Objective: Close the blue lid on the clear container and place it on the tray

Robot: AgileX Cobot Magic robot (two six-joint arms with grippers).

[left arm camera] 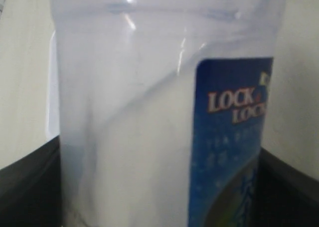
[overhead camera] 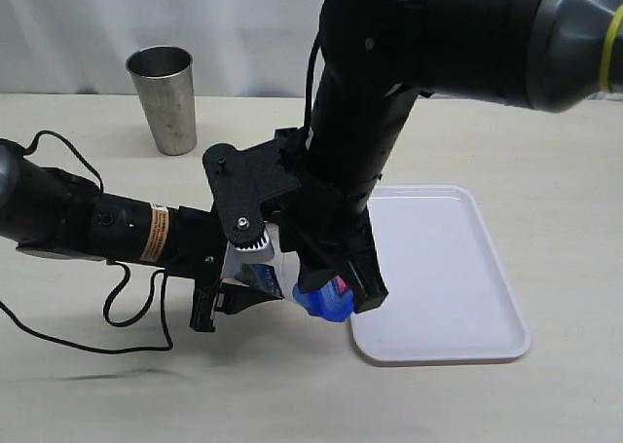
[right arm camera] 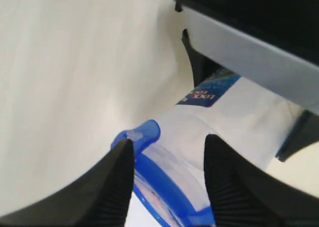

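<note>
The clear container (overhead camera: 255, 273) is held tilted just above the table, its blue-green label (left arm camera: 229, 152) facing the left wrist camera. My left gripper (overhead camera: 234, 282) is shut on its body, and a black finger (left arm camera: 30, 187) shows on each side of it. The blue lid (overhead camera: 321, 302) sits at the container's mouth, right by the tray's near-left corner. My right gripper (overhead camera: 333, 292) comes down from above and is still part open across the lid. In the right wrist view one fingertip (right arm camera: 124, 152) touches a raised lid flap (right arm camera: 147, 131), and the other finger lies against the lid rim (right arm camera: 164, 187).
The white tray (overhead camera: 458, 268) lies flat to the right of both grippers with nothing on it. A grey steel cup (overhead camera: 167, 97) stands at the back left. The left arm's black cable (overhead camera: 127, 307) loops on the table near the front left.
</note>
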